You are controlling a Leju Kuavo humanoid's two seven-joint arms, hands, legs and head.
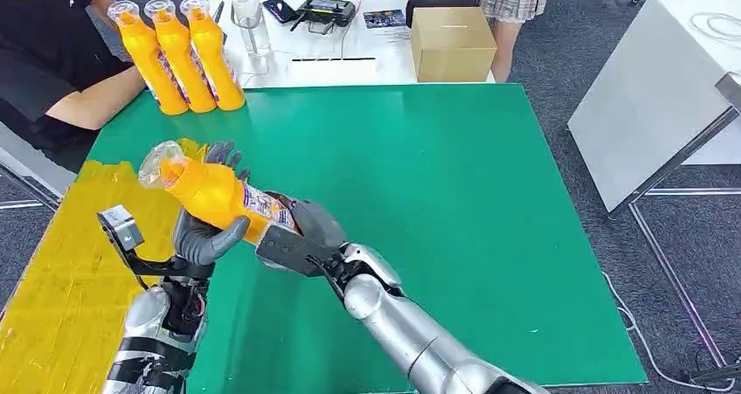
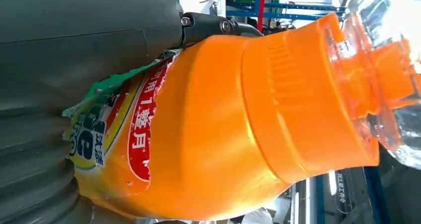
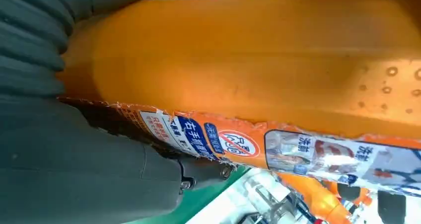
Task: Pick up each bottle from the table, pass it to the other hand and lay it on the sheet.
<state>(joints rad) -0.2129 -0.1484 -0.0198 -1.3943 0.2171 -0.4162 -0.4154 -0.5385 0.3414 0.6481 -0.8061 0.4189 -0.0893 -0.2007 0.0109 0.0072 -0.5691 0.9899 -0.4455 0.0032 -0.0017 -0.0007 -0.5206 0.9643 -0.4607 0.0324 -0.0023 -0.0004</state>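
An orange bottle (image 1: 210, 193) with a clear cap is tilted in the air above the left part of the green table (image 1: 454, 202), cap toward the far left. My left hand (image 1: 203, 237) is open around its middle from below, thumb in front and fingers behind. My right hand (image 1: 301, 232) holds its base end. The bottle is seen close up in the left wrist view (image 2: 223, 124) and the right wrist view (image 3: 248, 60), pressed against each grey hand. The yellow sheet (image 1: 61, 280) lies on the table's left side, under and left of the bottle. Three more orange bottles (image 1: 183, 58) stand upright at the far left corner.
A person in black (image 1: 52, 53) sits at the far left, forearm by the standing bottles. Behind the green table a white table holds a cardboard box (image 1: 452, 43), a clear cup (image 1: 252, 23) and electronics. Another white table (image 1: 664, 88) stands at the right.
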